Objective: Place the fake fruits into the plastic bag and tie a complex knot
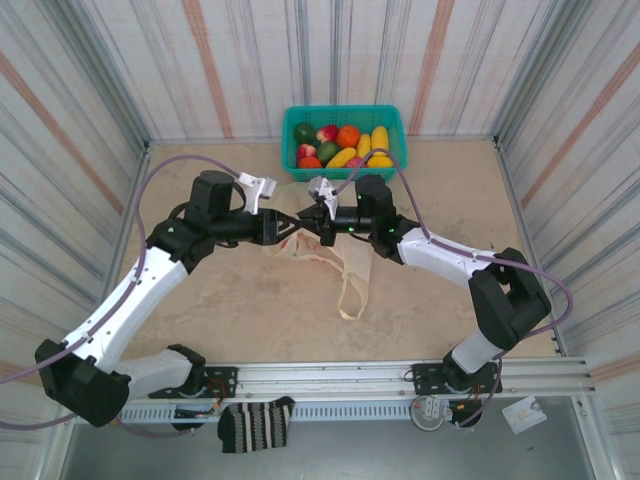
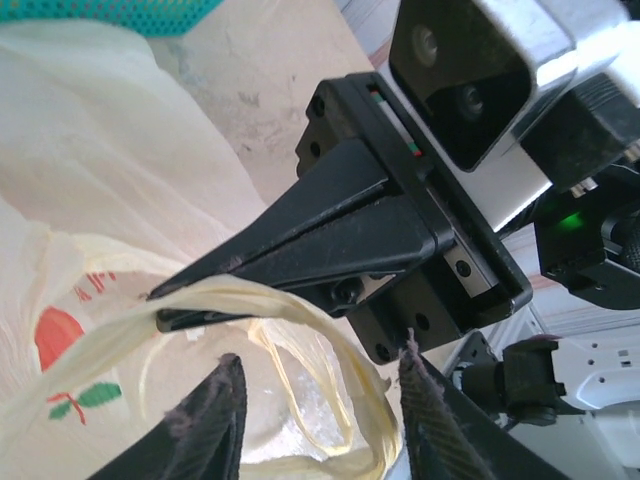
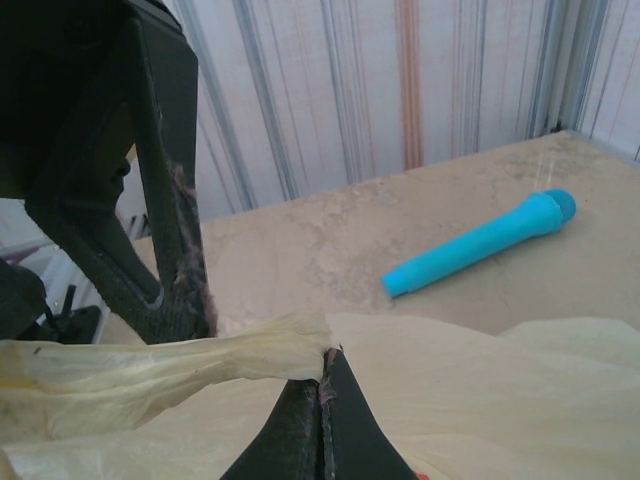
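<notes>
Pincer R [image 3: 324, 368] clamped on plastic bag [image 3: 480, 370] handle | pincer L [image 2: 320, 380] apart | fake fruits [image 1: 345, 146] in basket [image 1: 340, 111]

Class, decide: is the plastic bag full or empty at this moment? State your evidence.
Empty, it seems: the plastic bag hangs limp from the right gripper, while the fake fruits sit in the teal basket.

right gripper [image 2: 165, 305] pinching plastic bag [image 2: 90, 150] handle | left gripper [image 2: 318, 378] parted (basket [image 2: 110, 14] above)
</notes>
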